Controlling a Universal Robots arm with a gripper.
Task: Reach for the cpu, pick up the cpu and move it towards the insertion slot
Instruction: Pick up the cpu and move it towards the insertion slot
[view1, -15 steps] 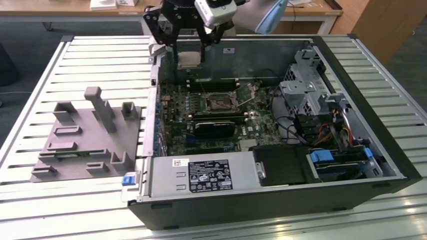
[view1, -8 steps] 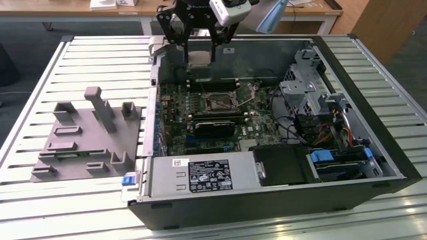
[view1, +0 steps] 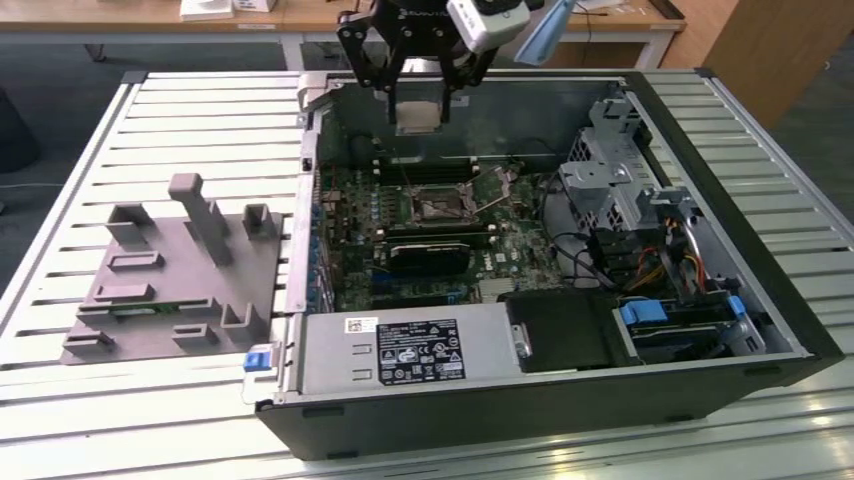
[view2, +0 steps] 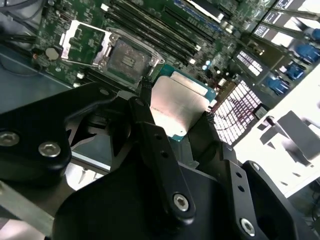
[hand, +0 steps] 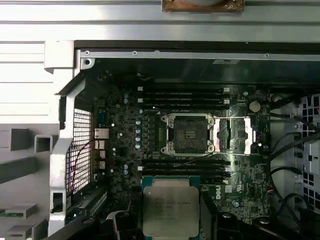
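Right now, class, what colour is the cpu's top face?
Silvery-white metal, with a teal-green rim; the cpu, held in the hand, shows best in the first wrist view.

Looking down into the open computer case (hand: 200, 55) — the green motherboard (hand: 125, 150) fills its floor. The insertion slot (hand: 189, 133) sits near the board's middle, silver frame around a dark centre, its metal cover (hand: 235, 135) flipped open just beside it. Narrow black memory slots (hand: 182, 95) run along one side of the socket, and more lie along the other. The cpu (hand: 171, 209) hangs above the board — silvery top, teal-green rim — with dark gripper fingers (hand: 210, 217) against its two opposite edges. It is apart from the socket, across the nearer memory slots. A perforated metal panel (hand: 80, 150) stands at the case's wall.
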